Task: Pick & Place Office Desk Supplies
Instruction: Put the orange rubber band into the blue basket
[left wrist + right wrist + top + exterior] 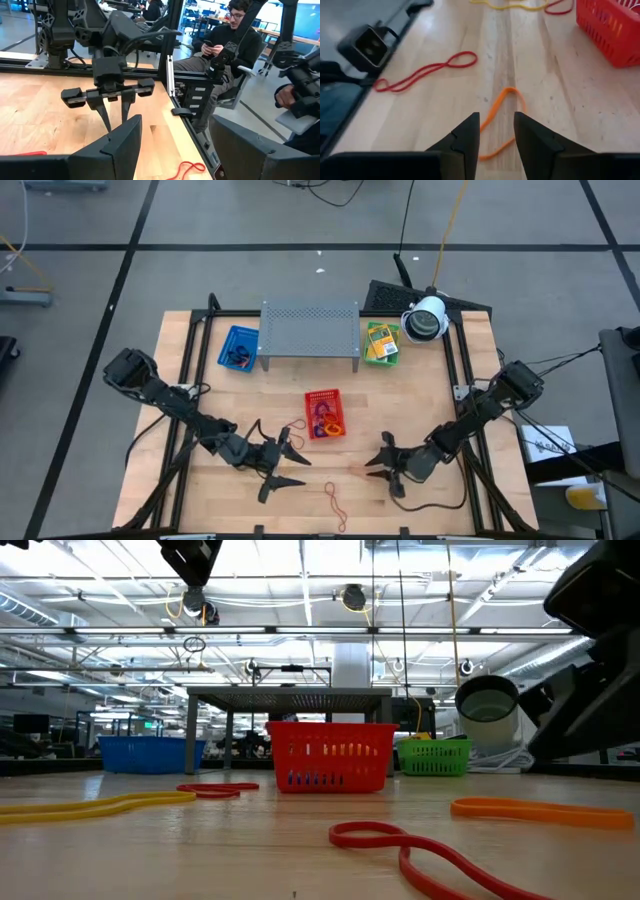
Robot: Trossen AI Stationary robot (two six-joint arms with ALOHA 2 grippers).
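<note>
Rubber bands lie flat on the wooden table: an orange one [506, 118], a long red one [425, 72] near the front edge [335, 500], a yellow one [90, 807] and a small red one [215, 788]. More bands fill the red basket [325, 413]. Yellow-and-green packets [381, 340] sit in the green basket. My right gripper [496, 116] is open, low over the orange band's near end, one finger on each side of it. My left gripper [290, 470] is open wide [176, 120], left of the red basket's front, holding nothing.
A grey perforated rack [310, 332] stands at the far side between the blue basket [238, 347] and the green basket [435, 755]. A white round open container sits far right. A small camera [367, 45] stands at the near edge. A seated person [220, 45] is beyond the table.
</note>
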